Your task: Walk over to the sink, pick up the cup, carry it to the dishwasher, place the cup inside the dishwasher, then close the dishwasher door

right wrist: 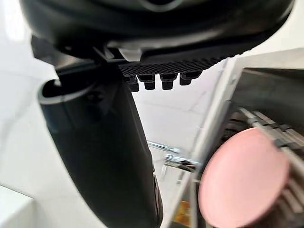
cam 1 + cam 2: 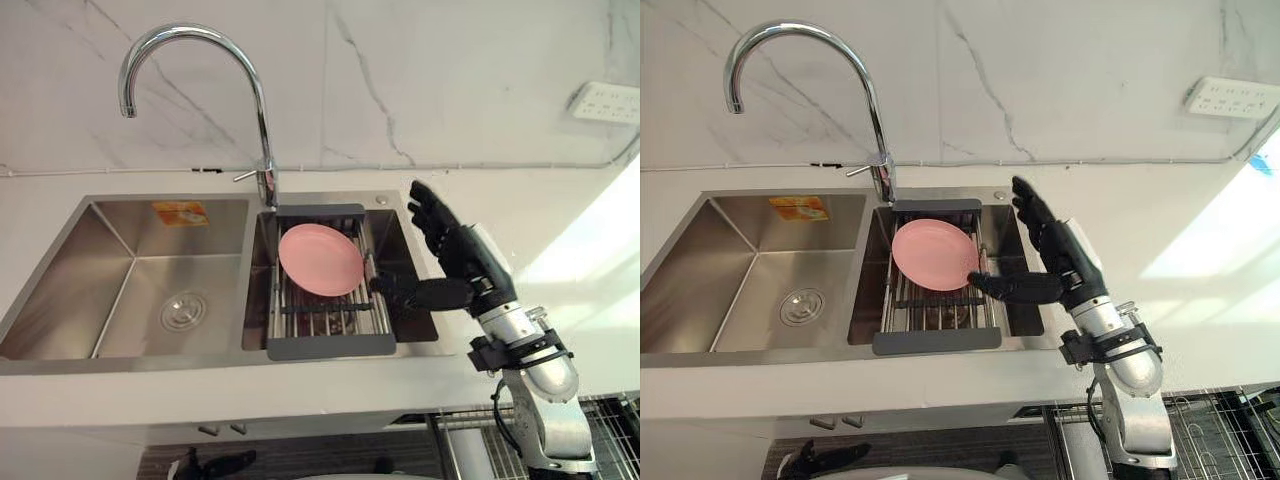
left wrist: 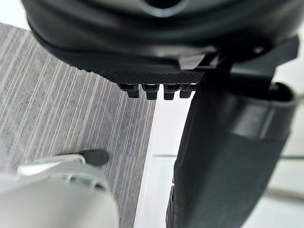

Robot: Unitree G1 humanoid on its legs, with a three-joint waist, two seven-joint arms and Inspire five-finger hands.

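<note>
Right hand (image 2: 462,255): spread wide open over the right end of the sink (image 2: 130,362), fingers (image 2: 428,208) raised and straight, nothing in its grasp.
Right thumb (image 2: 420,292): stretched sideways towards the drying rack (image 2: 330,347), tip close by the rack's right edge; I cannot tell if it touches.
Left hand (image 3: 223,152): hanging low over the grey striped floor (image 3: 57,95), fingers relaxed, holding nothing.
Cup: I cannot tell where it is from here.
Drying rack: sits across the right basin, dark bars at front and back.
Pink plate (image 2: 320,258): lies tilted on the rack, towards its back.
Left basin (image 2: 150,260): bare steel with a round drain.
Tap (image 2: 262,120): tall chrome arch between the basins, spout over the left one.
Wall socket (image 2: 607,102): white, on the marble wall at the far right.
</note>
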